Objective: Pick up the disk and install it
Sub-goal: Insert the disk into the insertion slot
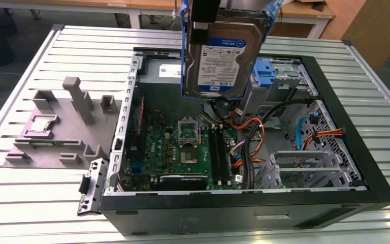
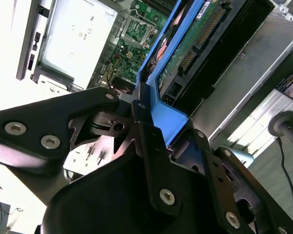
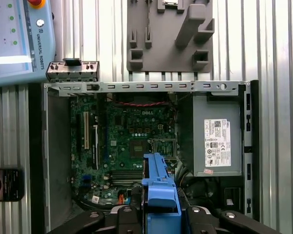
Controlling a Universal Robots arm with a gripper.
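Disk (image 1: 223,56) hangs upright in the gripper (image 1: 205,11), with its white-and-blue label facing the exterior camera and blue rails running down both long edges. In the second wrist view the black fingers (image 2: 151,146) are clamped onto the blue bracket at the end of the disk (image 2: 195,39), whose green circuit-board side shows there, so the gripper (image 2: 141,114) is closed on it. In the first wrist view the blue bracket of the disk (image 3: 158,187) sticks out from the gripper (image 3: 158,217), above the open computer case (image 3: 36,161). The case (image 1: 249,216) lies on its side on a slatted metal table (image 1: 39,208), and the disk is held over its far half, not seated in any bay. Inside the case, the green motherboard (image 1: 181,147) sits toward the exterior view's left, with orange cables (image 1: 249,129) beside it and a silver metal cage (image 1: 303,165) toward the right. Farther back are a grey power supply (image 3: 217,146) and a grey cage with a blue latch (image 1: 276,71), just to the right of the hanging disk in the exterior view. A loose metal bracket (image 1: 92,185) leans at the case's left corner. Beyond it, a grey plastic holder (image 1: 66,127) stands on the table, carrying a small square silver chip (image 1: 40,124). Wooden desks (image 1: 310,10) stand behind the table.
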